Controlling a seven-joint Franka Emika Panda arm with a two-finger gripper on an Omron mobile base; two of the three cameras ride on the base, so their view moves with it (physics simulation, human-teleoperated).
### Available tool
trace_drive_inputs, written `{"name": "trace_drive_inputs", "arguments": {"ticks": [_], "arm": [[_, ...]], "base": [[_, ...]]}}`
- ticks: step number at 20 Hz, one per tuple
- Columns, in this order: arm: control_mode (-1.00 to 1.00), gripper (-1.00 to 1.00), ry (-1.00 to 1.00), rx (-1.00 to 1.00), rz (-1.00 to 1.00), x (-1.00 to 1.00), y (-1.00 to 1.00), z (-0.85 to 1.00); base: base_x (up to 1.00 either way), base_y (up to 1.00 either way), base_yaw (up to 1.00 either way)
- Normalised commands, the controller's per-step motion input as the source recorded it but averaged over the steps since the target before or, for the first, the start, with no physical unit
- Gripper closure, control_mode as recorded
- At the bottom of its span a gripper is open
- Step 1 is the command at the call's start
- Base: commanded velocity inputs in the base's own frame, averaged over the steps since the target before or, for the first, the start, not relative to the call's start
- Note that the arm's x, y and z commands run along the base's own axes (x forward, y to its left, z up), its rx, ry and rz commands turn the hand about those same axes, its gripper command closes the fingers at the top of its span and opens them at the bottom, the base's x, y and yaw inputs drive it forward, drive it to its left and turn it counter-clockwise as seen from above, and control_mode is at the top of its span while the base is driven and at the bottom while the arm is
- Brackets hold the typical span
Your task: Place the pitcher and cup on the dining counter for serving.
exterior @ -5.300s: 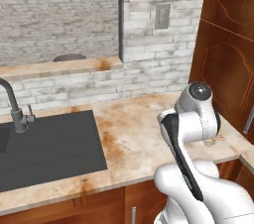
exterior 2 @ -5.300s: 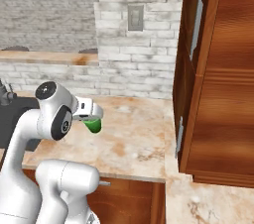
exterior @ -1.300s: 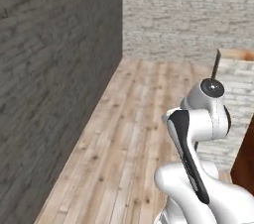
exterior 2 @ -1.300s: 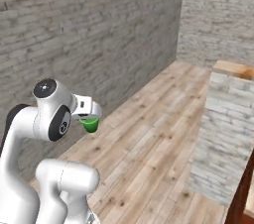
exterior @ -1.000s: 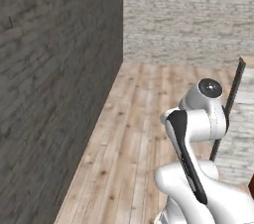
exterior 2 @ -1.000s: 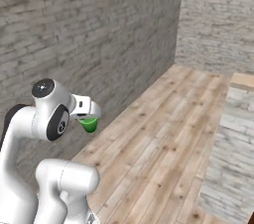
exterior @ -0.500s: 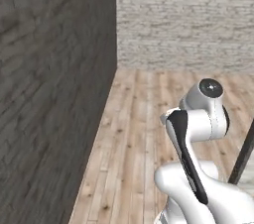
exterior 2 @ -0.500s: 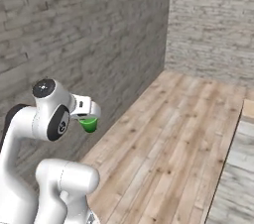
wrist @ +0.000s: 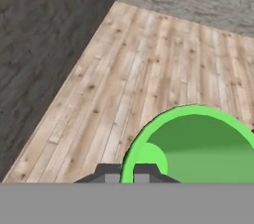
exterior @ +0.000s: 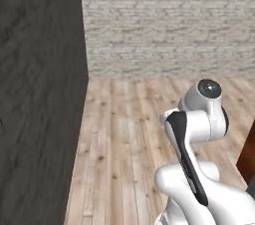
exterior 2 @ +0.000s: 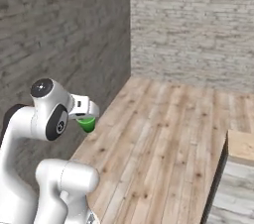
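A: Where was the cup (exterior 2: 87,123)?
B: Pinched in the gripper (exterior 2: 85,117), up in the air beside the arm's upper joint, above the wood floor (exterior 2: 163,134) near the dark brick wall (exterior 2: 59,44).
A: Which way did it point?
B: It hung upright under the hand, mouth up. In the hand view its open rim (wrist: 196,143) faced the camera, so its axis ran along the fingers.
A: Anything hard to see?
B: The rim's right side ran off the frame and its lower part was cut off. In the left base view the arm (exterior: 199,119) covered the hand. A pale counter corner (exterior 2: 240,148) was cut off at the right.
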Motion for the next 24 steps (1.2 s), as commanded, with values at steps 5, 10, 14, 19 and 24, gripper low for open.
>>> {"name": "trace_drive_inputs", "arguments": {"ticks": [5,10,14,19,24], "arm": [[1.00,1.00,0.00,0.00,0.00,0.00,0.00,0.00],[1.00,1.00,0.00,0.00,0.00,0.00,0.00,0.00],[1.00,1.00,0.00,0.00,0.00,0.00,0.00,0.00],[1.00,1.00,0.00,0.00,0.00,0.00,0.00,0.00],[1.00,1.00,0.00,0.00,0.00,0.00,0.00,0.00]], "base": [[1.00,0.08,-0.53],[1.00,0.11,-0.54],[1.00,0.18,-0.53],[0.98,0.18,-0.56],[0.88,0.18,-0.59]]}}
